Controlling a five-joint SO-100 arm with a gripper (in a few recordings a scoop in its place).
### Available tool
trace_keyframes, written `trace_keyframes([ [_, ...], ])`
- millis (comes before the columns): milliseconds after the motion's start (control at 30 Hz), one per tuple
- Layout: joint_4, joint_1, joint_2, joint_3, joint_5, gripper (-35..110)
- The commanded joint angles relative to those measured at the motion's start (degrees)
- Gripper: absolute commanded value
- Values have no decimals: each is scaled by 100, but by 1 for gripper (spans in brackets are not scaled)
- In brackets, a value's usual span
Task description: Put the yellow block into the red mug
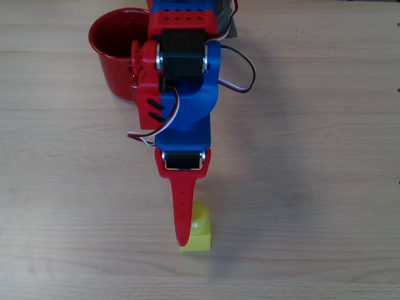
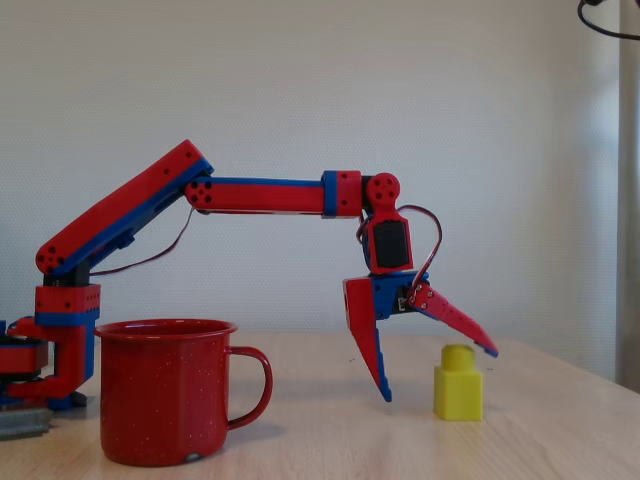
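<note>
The small bright yellow plastic block (image 2: 459, 383), with one round stud on top, stands upright on the pale wood-grain table (image 1: 312, 156), low and centre in the overhead view and right of centre in the fixed view. The red and blue gripper (image 2: 440, 372) hangs over it with fingers spread wide apart, one finger (image 2: 372, 345) pointing down to the block's left, the other reaching above the stud. Whether either touches the block cannot be told. The glossy red speckled enamel mug (image 1: 115, 50) sits well apart at the overhead view's upper left. A plain white wall (image 2: 320, 90) stands behind.
</note>
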Motion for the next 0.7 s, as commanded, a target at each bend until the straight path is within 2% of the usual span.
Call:
trace_keyframes([
  [0, -97, -132, 308, -53, -44, 42],
  [267, -193, -123, 299, -53, -105, 29],
  [467, -255, -123, 299, -53, -149, 41],
  [667, -237, -97, 369, -53, -132, 45],
])
